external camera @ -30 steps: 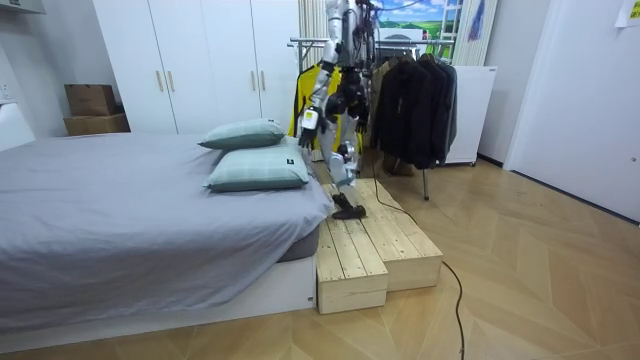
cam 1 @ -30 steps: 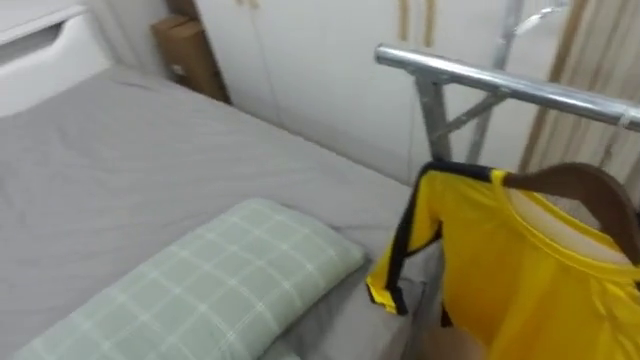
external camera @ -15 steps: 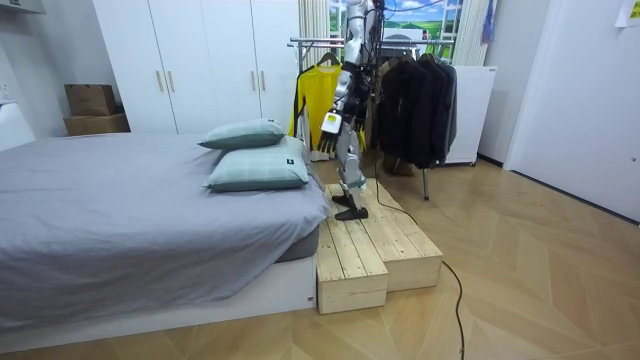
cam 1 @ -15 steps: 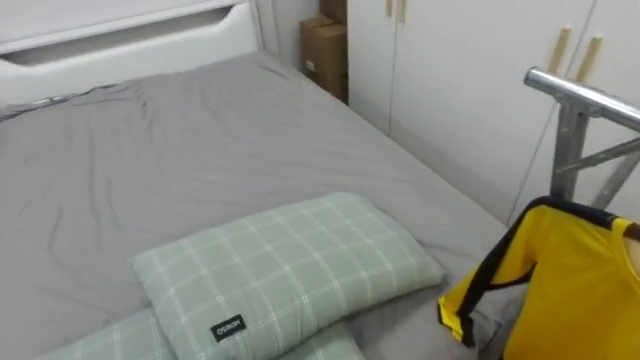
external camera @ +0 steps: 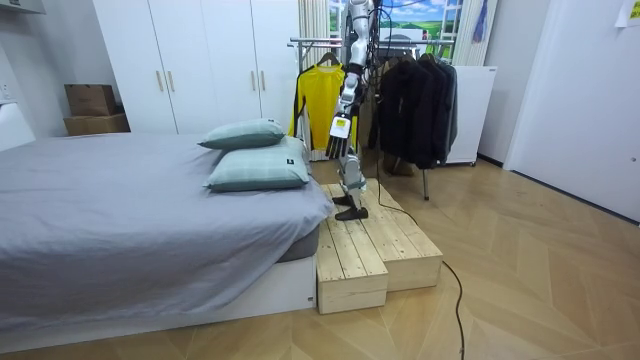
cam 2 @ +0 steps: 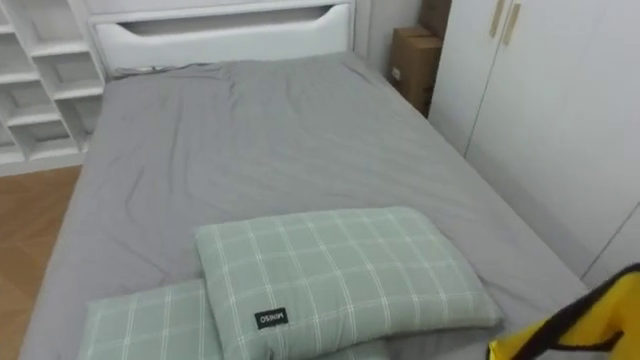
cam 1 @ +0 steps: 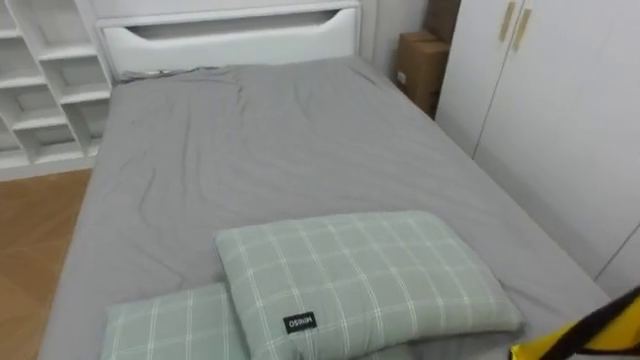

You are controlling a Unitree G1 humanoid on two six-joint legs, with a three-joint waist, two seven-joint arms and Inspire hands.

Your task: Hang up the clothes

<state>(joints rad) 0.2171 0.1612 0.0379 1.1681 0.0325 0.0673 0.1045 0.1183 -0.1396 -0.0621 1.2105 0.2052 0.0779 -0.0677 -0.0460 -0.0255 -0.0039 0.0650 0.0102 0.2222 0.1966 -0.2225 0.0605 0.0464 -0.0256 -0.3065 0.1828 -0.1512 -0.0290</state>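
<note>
Room view, yellow shirt (external camera: pixel 318 95) on rack (external camera: pixel 310 42), apparently left hand (external camera: pixel 340 126) hanging, grip unclear

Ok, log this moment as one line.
task: hang clothes | yellow shirt: hanging on metal clothes rack | robot: stands on wooden platform beside grey bed | head camera: on green checked pillows

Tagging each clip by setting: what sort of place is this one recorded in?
A bedroom, most likely: a grey bed with two green checked pillows, white wardrobes along the wall, and a clothes rack holding dark garments and a yellow shirt.
</note>
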